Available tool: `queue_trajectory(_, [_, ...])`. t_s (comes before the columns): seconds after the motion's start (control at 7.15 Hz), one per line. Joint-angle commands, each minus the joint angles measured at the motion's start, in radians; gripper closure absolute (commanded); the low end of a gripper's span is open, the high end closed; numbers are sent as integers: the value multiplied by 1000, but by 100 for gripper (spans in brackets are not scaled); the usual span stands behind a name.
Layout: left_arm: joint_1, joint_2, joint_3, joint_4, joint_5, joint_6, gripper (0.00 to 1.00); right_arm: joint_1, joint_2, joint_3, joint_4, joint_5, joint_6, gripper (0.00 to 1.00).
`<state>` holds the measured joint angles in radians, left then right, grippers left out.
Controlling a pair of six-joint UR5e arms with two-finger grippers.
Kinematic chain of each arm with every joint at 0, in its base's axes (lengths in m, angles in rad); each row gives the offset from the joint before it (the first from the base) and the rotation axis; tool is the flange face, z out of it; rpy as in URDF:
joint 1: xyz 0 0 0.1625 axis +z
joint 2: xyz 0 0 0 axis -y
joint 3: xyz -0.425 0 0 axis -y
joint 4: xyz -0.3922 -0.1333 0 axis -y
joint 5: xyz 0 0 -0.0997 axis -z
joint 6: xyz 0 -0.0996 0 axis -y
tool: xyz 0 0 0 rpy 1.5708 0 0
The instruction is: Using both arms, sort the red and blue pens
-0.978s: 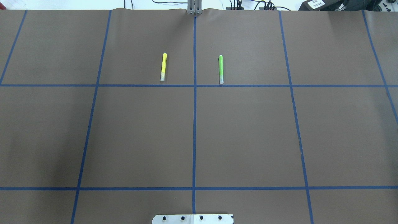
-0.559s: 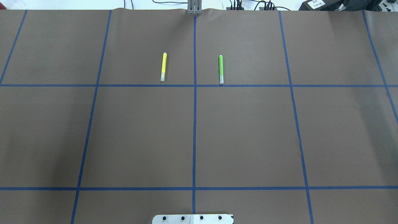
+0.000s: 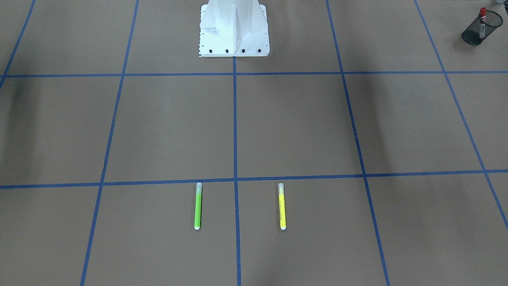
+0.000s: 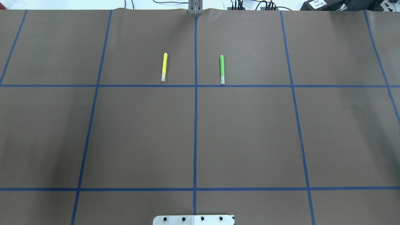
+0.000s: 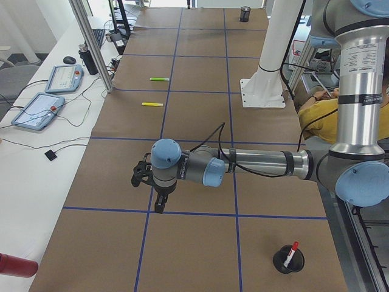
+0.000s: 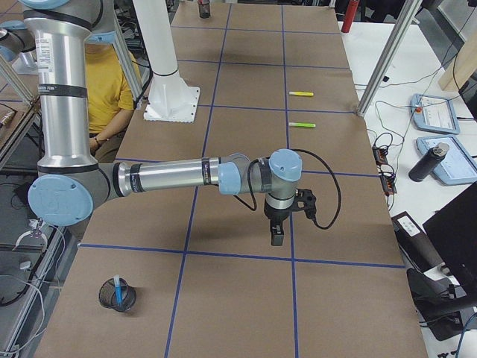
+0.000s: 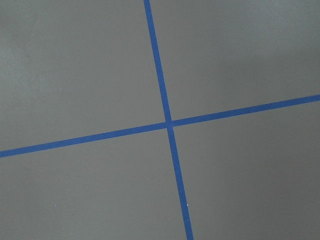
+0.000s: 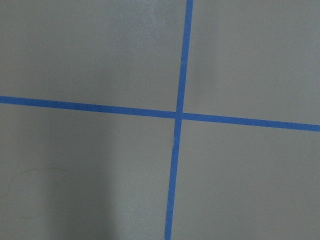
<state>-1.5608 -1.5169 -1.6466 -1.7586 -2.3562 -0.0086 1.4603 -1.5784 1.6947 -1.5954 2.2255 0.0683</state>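
Note:
A red-capped marker (image 3: pixel 482 16) stands in a black mesh cup (image 3: pixel 476 35) at the table corner on my left; the same marker (image 5: pixel 292 252) shows in the exterior left view. The sky-blue pen (image 6: pixel 118 291) stands in another mesh cup (image 6: pixel 118 298) on my right. My left gripper (image 5: pixel 159 205) hangs fingers-down over a blue tape crossing, with nothing seen in it. The right gripper (image 6: pixel 276 237) hangs likewise over a tape line. Both show only in the side views, so I cannot tell whether they are open or shut. The wrist views hold only brown table and tape.
A yellow pen (image 4: pixel 163 67) and a lime-green pen (image 4: pixel 222 69) lie parallel near the far edge, either side of the centre tape line. The white pedestal (image 3: pixel 234 28) stands at the robot's side. A person in a yellow shirt (image 6: pixel 108 82) sits behind it.

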Motion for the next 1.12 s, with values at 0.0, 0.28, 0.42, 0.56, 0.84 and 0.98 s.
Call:
queue_trajectory(0.0, [-2,12,-1,-19,-5,-51,0,-1,-11,-6,0,0,2,0])
queue_trajectory(0.28, [-1,11,24,-24,-9,-53,0,-1,-14,-10,2,0,1,0])
queue_trajectory(0.42, [-1,14,30,-24,-8,-51,0,-1,-14,-10,3,0,1,0])
queue_trajectory(0.56, [-1,17,30,-19,0,-48,0,-1,-14,-15,37,2,2,0])
queue_trajectory(0.84, [1,20,25,-21,2,-45,0,-1,-14,-44,63,2,4,0])
queue_trajectory(0.98, [-1,21,24,-21,2,-45,0,-3,-14,-53,64,2,4,0])
